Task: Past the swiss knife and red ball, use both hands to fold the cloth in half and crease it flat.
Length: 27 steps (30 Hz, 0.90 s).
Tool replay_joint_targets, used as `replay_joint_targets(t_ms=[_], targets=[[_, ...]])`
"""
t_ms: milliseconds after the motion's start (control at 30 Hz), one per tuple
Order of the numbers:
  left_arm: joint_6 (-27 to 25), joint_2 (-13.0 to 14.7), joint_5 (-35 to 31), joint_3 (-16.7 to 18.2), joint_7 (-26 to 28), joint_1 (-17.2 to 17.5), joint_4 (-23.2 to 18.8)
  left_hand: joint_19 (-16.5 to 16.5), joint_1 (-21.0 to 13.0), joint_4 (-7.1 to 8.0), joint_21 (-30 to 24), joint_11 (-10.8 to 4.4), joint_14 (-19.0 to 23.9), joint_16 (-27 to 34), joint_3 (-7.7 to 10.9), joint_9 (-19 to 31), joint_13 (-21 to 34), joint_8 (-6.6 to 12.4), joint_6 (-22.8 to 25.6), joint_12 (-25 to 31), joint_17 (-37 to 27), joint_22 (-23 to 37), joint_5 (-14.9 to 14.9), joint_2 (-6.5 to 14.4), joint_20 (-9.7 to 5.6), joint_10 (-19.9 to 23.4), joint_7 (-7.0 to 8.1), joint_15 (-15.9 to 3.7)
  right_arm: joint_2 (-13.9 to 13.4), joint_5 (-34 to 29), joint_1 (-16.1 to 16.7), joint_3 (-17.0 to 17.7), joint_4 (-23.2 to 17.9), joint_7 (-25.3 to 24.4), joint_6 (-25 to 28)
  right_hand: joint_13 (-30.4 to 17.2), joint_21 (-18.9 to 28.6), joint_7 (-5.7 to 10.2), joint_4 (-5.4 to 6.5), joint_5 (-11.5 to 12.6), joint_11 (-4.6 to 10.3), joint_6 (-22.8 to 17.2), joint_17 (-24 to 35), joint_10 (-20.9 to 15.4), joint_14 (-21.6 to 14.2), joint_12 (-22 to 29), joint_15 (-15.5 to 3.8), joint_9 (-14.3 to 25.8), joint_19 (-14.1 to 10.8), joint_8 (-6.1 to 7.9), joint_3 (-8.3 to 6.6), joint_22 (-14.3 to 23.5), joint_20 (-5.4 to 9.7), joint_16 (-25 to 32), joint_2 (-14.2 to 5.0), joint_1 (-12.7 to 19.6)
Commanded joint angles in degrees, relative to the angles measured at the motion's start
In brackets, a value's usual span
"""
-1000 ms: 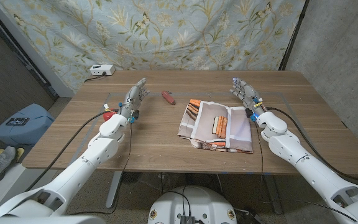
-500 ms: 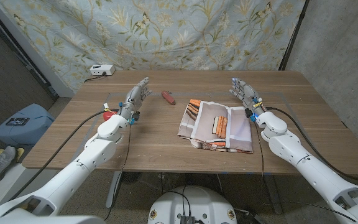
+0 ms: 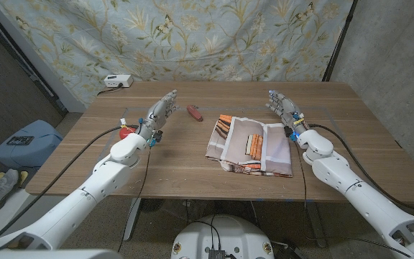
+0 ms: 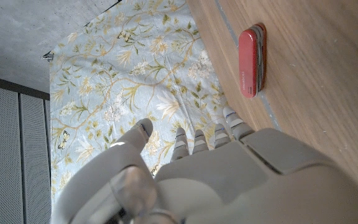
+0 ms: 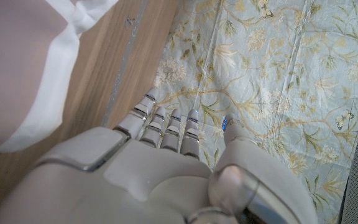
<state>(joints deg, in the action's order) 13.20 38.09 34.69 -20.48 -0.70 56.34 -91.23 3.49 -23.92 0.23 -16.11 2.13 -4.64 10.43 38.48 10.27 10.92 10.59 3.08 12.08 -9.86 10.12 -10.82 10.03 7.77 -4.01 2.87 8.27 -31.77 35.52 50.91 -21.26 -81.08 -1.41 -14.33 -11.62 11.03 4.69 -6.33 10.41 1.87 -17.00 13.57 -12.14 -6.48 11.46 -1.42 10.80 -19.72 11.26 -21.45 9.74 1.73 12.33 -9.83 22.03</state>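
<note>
L hand (image 3: 162,112): open, fingers straight and apart, holding nothing; yours is up off the table.
R hand (image 3: 284,108): open too, empty, just beyond the cloth's far R corner.
Cloth (image 3: 250,146): lies in front of and inboard of your R hand, well across from the L hand; looks already doubled over w/ a striped orange band on top, so judge which edge is the free one before you grab.
Swiss knife (image 3: 194,112): just ahead and inboard of L fingertips; red ball (image 3: 123,133): back by the L wrist.
Step now: L hand has to travel across past the knife to reach the cloth's near-L edge. Go over it, not through it.
Do it well: take both corners of one edge at matching height, carry over evenly, line up edges, then press w/ palms along the fold.
Hard to see: ball mostly behind L forearm/cables; cloth's layers and underside unclear; R wrist view gives just a white hem (image 5: 55,81).
</note>
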Motion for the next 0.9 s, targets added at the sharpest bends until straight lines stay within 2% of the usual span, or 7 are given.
replay_joint_targets(t_ms=[33,200,433,667,900], targets=[[-2.55,5.96,-1.78,1.18,-0.14,3.73,-7.17,0.38,-0.84,-0.68,0.10,-0.23,-0.35,-0.10,0.07,0.09,0.10,0.12,0.09,-0.02,-0.04,0.18,-0.34,0.04,-0.09,-0.16,0.04,-0.01,-1.26,-0.45,0.33,0.59,-1.42,-0.60,0.70,-0.10,0.24,-0.10,0.01,0.22,-0.18,-0.41,0.01,-0.39,-0.30,0.20,0.07,0.25,-0.12,0.19,-0.35,0.20,-0.07,0.43,0.16,0.57],[-3.58,8.38,-5.95,0.89,1.45,4.44,-9.73,0.45,-1.19,-1.12,0.20,-0.26,-0.36,-0.11,0.18,0.09,0.08,0.12,0.13,-0.03,-0.02,0.16,-0.44,0.08,-0.15,-0.14,0.11,-0.02,-1.35,-0.49,0.33,0.74,-1.47,-0.69,0.64,-0.10,0.23,-0.08,-0.02,0.22,0.06,-0.38,-0.03,-0.33,-0.27,0.17,-0.08,0.25,-0.08,0.16,-0.37,0.19,-0.05,0.42,0.17,0.59],[-4.11,10.90,-13.51,-0.60,2.55,3.63,-11.59,1.15,-1.88,-2.03,0.18,-0.47,0.24,0.09,0.34,0.07,0.05,0.30,0.81,0.15,-0.01,0.14,-0.62,0.15,-0.21,0.41,0.15,-0.33,-1.27,-0.55,0.25,0.80,-1.02,-0.46,0.14,-0.09,0.22,-0.06,-0.06,0.23,0.03,-0.26,-0.07,-0.33,-0.27,0.17,-0.07,0.25,-0.07,0.10,-0.39,0.19,-0.07,0.43,0.20,0.62],[-5.12,12.85,-20.30,-2.10,2.86,2.47,-13.18,1.72,-2.22,-2.68,0.20,-0.74,0.68,0.18,0.16,0.07,0.03,0.55,1.82,0.31,-0.02,0.14,-0.63,0.00,-0.39,1.01,0.26,-0.59,-1.49,-0.81,0.01,0.98,-0.73,-0.26,-0.34,-0.09,0.21,-0.02,-0.11,0.24,0.07,-0.31,-0.12,-0.35,-0.28,0.17,-0.11,0.25,-0.04,0.11,-0.40,0.19,-0.08,0.44,0.23,0.64],[-5.45,13.89,-23.71,-3.32,1.49,1.88,-14.43,2.19,-2.35,-2.90,0.18,-0.99,1.22,0.33,0.01,0.08,0.03,0.70,2.62,0.44,-0.08,0.15,-0.61,0.18,-0.44,1.47,0.29,-0.66,-1.88,-1.14,-0.19,1.20,-0.73,-0.09,-0.75,-0.09,0.19,0.06,-0.17,0.24,0.11,-0.27,-0.18,-0.35,-0.25,0.17,-0.14,0.25,0.02,0.08,-0.41,0.19,-0.05,0.43,0.28,0.65]])
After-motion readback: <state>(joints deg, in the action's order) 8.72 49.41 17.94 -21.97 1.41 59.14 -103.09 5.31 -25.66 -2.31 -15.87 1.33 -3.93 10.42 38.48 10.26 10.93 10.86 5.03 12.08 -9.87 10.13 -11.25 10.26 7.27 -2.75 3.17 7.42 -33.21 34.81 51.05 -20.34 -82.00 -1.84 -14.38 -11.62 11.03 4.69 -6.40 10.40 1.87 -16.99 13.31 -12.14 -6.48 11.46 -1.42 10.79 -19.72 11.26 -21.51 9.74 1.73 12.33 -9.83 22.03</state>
